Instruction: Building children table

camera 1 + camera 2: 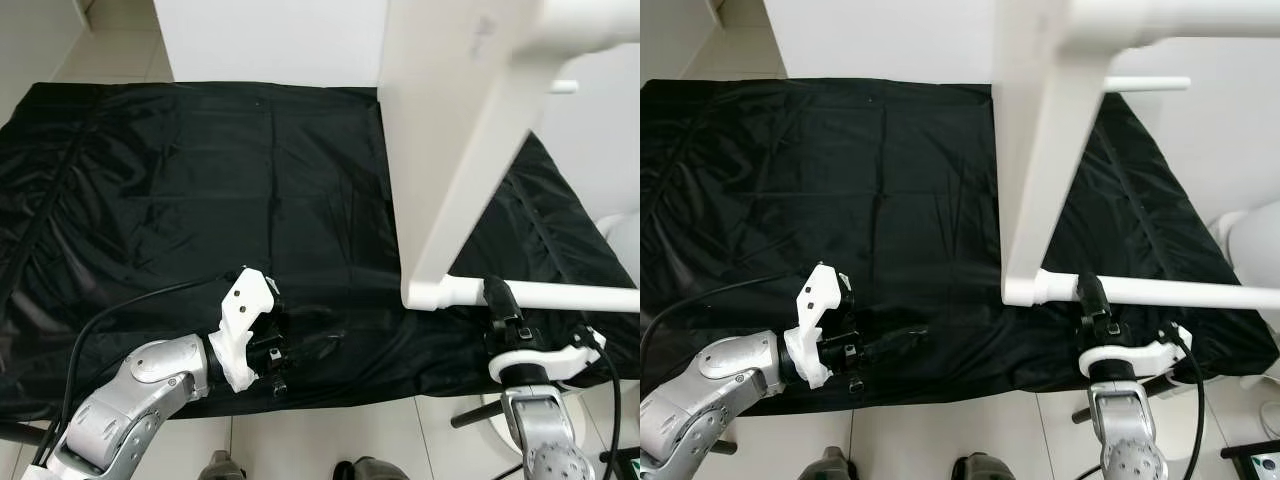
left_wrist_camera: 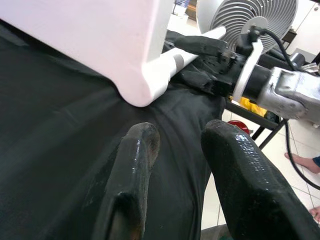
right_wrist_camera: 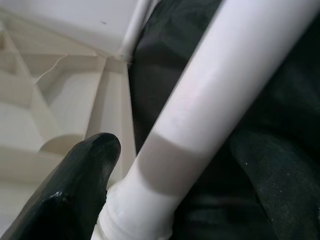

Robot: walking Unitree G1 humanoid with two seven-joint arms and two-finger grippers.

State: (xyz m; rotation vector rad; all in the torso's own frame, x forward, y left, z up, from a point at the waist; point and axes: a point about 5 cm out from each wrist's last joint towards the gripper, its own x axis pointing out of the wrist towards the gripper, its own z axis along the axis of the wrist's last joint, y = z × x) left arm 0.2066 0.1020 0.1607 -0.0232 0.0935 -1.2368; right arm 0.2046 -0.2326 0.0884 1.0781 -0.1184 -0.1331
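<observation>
A white plastic tabletop (image 1: 450,130) stands on its edge on the black cloth (image 1: 200,180), its ribbed underside (image 3: 60,100) facing my right wrist camera. A white round leg (image 1: 570,296) sticks out sideways to the right from its lower corner. My right gripper (image 1: 497,297) is open around this leg close to the joint, one finger (image 3: 90,165) on each side. A second short leg stub (image 1: 1145,84) juts out higher up. My left gripper (image 1: 300,340) is held above the cloth to the left of the tabletop, open, with nothing between its fingers (image 2: 140,150).
The cloth-covered surface ends at a near edge just in front of me, with tiled floor (image 1: 400,440) below. A white fan (image 2: 250,20) stands to the right, beyond my right arm. A person's bare foot (image 2: 302,162) is on the floor there.
</observation>
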